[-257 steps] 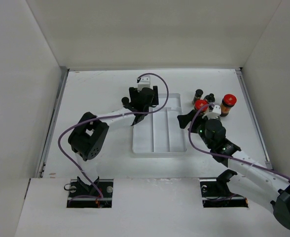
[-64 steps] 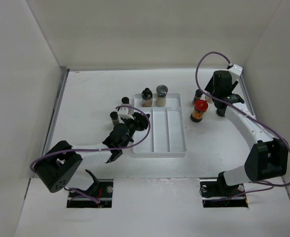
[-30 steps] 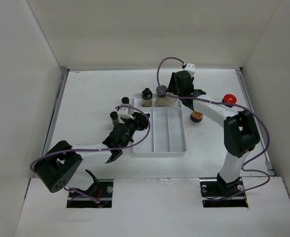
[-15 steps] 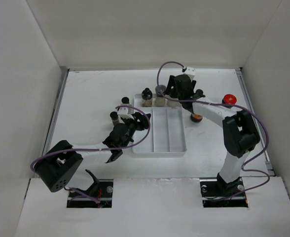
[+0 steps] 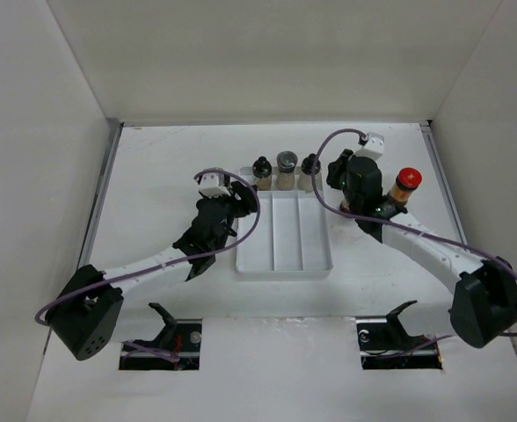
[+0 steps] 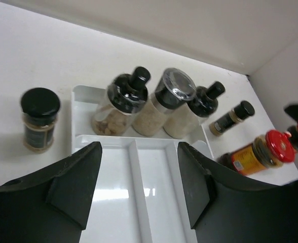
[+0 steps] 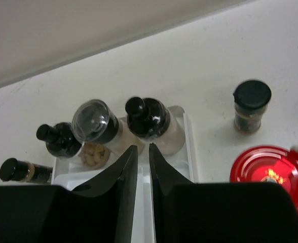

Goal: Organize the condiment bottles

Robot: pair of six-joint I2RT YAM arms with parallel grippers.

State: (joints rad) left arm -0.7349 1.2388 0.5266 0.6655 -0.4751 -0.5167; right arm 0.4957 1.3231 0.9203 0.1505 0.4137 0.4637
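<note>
Three condiment bottles stand in a row at the far end of the white tray (image 5: 285, 239): a black-capped shaker (image 5: 262, 171), a grey-lidded jar (image 5: 287, 166) and another black-capped shaker (image 5: 310, 169). My left gripper (image 5: 241, 199) hovers over the tray's left side, open and empty (image 6: 139, 187). A black-capped bottle (image 6: 39, 119) stands outside the tray to the left. My right gripper (image 5: 338, 172) is just right of the tray's far corner, shut on nothing (image 7: 139, 149). On the table to the right stand a red-capped jar (image 5: 406, 183), a second one (image 6: 256, 155) and a slim vial (image 6: 233, 117).
White walls enclose the table on three sides. A small black-capped bottle (image 7: 251, 106) stands on the bare table right of the tray rim (image 7: 187, 132). The tray's three long compartments (image 6: 113, 174) lie bare nearer to me.
My right gripper has drawn back to the right from the tray's far end and shut. A third bottle now stands there. My left arm has reached forward, its jaws part open.
</note>
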